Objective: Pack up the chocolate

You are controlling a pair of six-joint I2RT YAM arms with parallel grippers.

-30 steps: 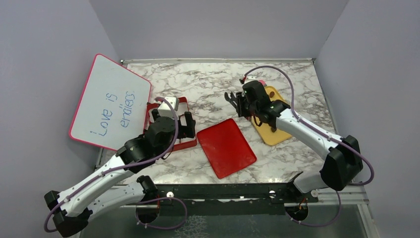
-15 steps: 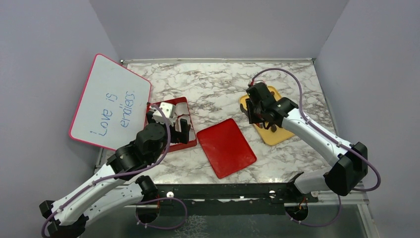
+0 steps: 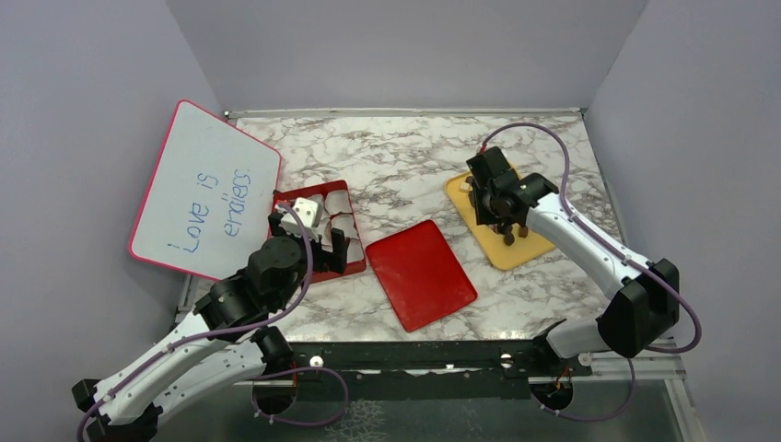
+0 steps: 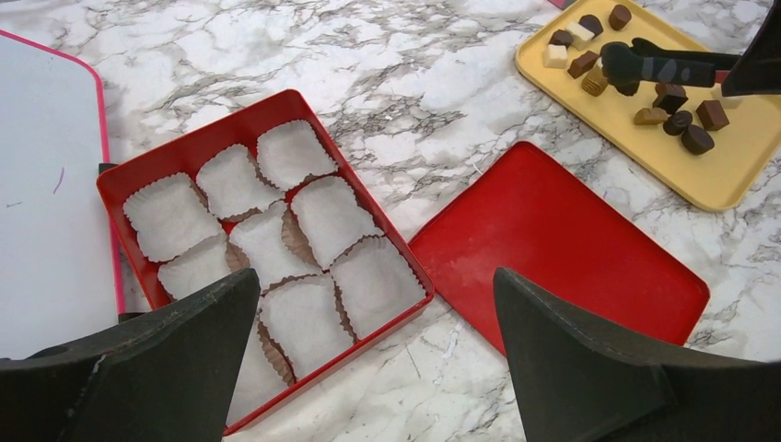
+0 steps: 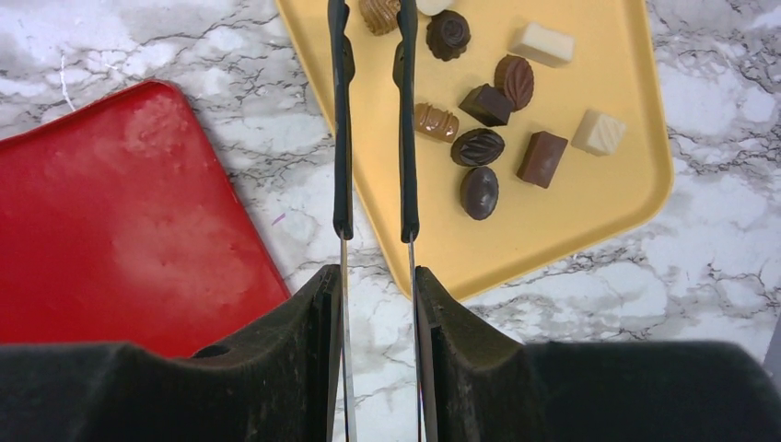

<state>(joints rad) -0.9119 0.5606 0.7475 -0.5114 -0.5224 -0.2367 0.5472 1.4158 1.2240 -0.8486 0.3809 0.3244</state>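
Left gripper [image 4: 368, 368]: jaws spread wide and holding nothing, hovering high over the near side of the work area. Only the two dark finger blocks [image 4: 138, 368] show at the bottom of its wrist view.

Just ahead of and below this gripper, toward its left finger, lies the red box [image 4: 276, 98]. It sits on the marble table [image 4: 414, 83] and is lined with white paper cups [image 4: 327, 216], each of them visibly empty. The whiteboard [image 4: 46, 184] lies just beyond the box's left side.

Ahead of the left gripper's right finger, the red lid [image 4: 562, 239] lies flat on the table. It is close beside the box, and one of its corners nearly meets the box rim.

Right gripper [image 4: 619, 63]: farther out, reaching down over the yellow tray [image 5: 571, 212]. It holds tongs, whose long thin arms [image 5: 342, 138] run parallel with only a narrow gap between them. The tips run off the top of its wrist view, and a dark shape sits at them in the left wrist view. I cannot tell whether a piece is pinched there.

The chocolate [image 5: 477, 147] is all on the yellow tray. Most pieces lie loose to the right of the tongs: dark ovals and squares, a tan ridged one and two white blocks. One tan piece shows between the tong arms near their tips. The red lid is to the left of the tongs, apart from the tray.
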